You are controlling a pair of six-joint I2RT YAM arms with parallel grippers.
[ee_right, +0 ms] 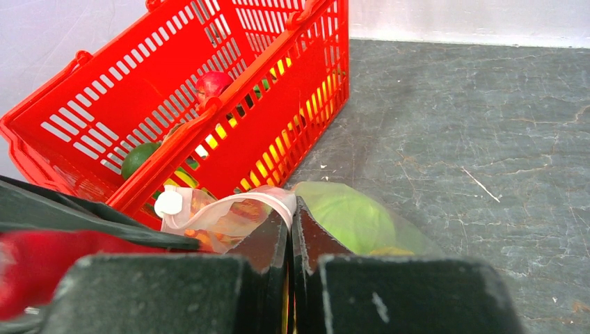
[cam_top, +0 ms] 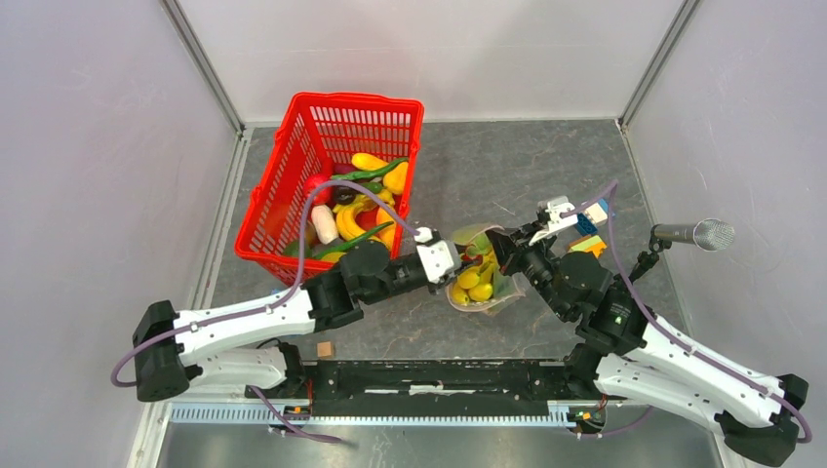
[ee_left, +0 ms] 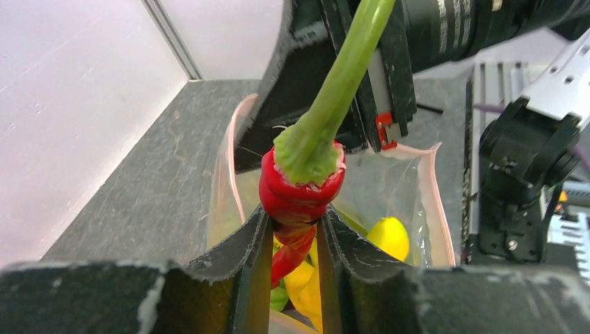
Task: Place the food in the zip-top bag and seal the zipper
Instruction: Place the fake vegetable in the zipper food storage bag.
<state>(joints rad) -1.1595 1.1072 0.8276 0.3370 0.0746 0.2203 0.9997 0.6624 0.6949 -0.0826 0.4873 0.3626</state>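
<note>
- Left jaws, narrow, pinch a red pepper (ee_left: pixel 300 191) at the bag (ee_left: pixel 393 177) mouth
- Right jaws are pinched tight on the bag's rim, holding it open
- Yellow and green food (ee_left: pixel 388 236) is already inside the bag; more waits in the basket (cam_top: pixel 278 185) near the bag; zipper (ee_left: pixel 439 205) unsealed
- Pepper's long axis: red tip into the bag, green stem pointing out towards the right arm

Pale white walls (cam_top: pixel 78 146), metal corner posts (cam_top: pixel 206 66), dark grey marbled tabletop (cam_top: pixel 507 166), even diffuse light
</note>
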